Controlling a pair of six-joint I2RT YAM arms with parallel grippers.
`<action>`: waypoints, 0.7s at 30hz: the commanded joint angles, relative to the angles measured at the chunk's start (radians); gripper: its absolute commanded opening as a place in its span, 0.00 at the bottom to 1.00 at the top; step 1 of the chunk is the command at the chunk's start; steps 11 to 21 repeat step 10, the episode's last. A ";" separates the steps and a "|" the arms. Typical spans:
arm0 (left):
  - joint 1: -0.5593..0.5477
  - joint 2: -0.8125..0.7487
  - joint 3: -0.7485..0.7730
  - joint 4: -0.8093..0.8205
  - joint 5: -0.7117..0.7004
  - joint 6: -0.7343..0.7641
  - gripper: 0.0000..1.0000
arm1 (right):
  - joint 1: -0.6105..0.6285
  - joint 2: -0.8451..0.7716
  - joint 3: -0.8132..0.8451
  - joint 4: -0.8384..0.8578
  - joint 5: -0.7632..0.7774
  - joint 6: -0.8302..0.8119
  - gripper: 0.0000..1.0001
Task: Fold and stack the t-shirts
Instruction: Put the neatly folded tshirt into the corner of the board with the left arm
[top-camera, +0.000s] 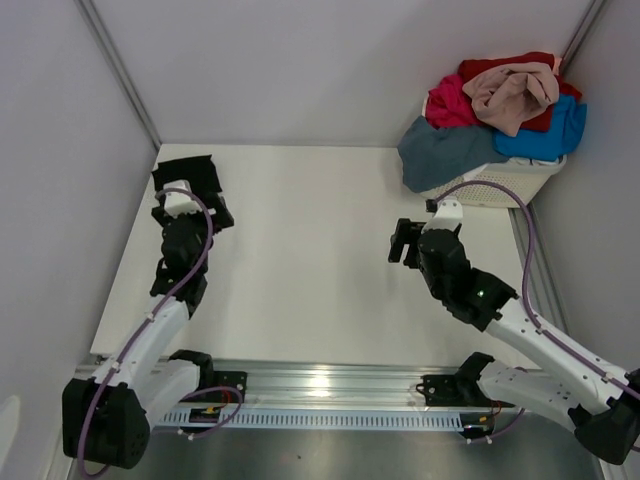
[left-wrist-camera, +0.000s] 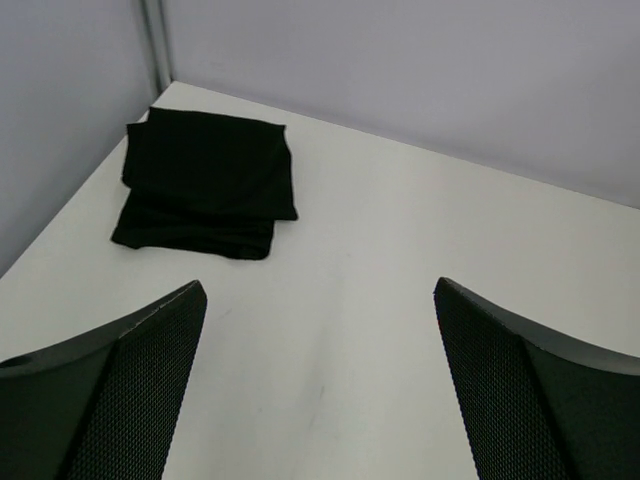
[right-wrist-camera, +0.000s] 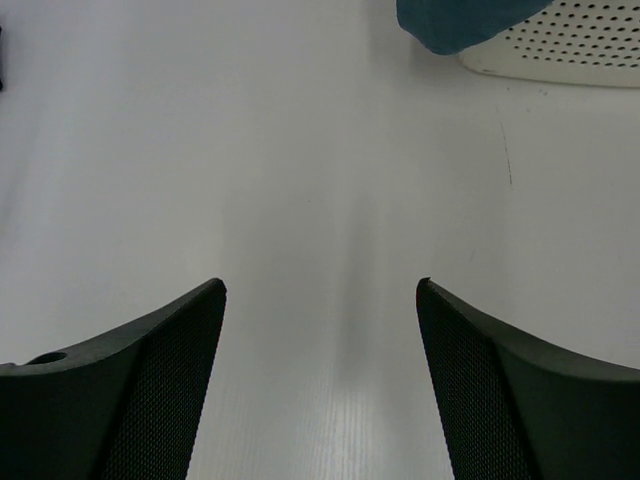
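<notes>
A folded black t-shirt (top-camera: 185, 170) lies at the far left corner of the table; it also shows in the left wrist view (left-wrist-camera: 205, 180). My left gripper (top-camera: 190, 207) is open and empty, just on the near side of it (left-wrist-camera: 320, 300). Unfolded shirts are heaped on the white basket (top-camera: 505, 185): slate grey-blue (top-camera: 445, 150) hanging over its left side, magenta (top-camera: 450, 100), red (top-camera: 500, 68), beige-pink (top-camera: 515, 95) and bright blue (top-camera: 545, 135). My right gripper (top-camera: 405, 242) is open and empty over bare table (right-wrist-camera: 320, 300), short of the grey-blue shirt (right-wrist-camera: 460, 20).
The basket (right-wrist-camera: 570, 50) stands at the far right corner against the wall. Grey walls close the table (top-camera: 310, 250) at the back and both sides. A metal rail (top-camera: 330, 385) with the arm bases runs along the near edge.
</notes>
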 joint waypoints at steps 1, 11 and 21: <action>-0.067 -0.040 -0.004 0.020 -0.100 -0.007 0.99 | -0.014 0.030 0.002 0.056 0.044 0.003 0.81; -0.271 -0.050 -0.006 -0.023 -0.154 0.088 0.99 | -0.022 0.044 -0.001 0.067 0.036 0.000 0.82; -0.271 -0.050 -0.006 -0.023 -0.154 0.088 0.99 | -0.022 0.044 -0.001 0.067 0.036 0.000 0.82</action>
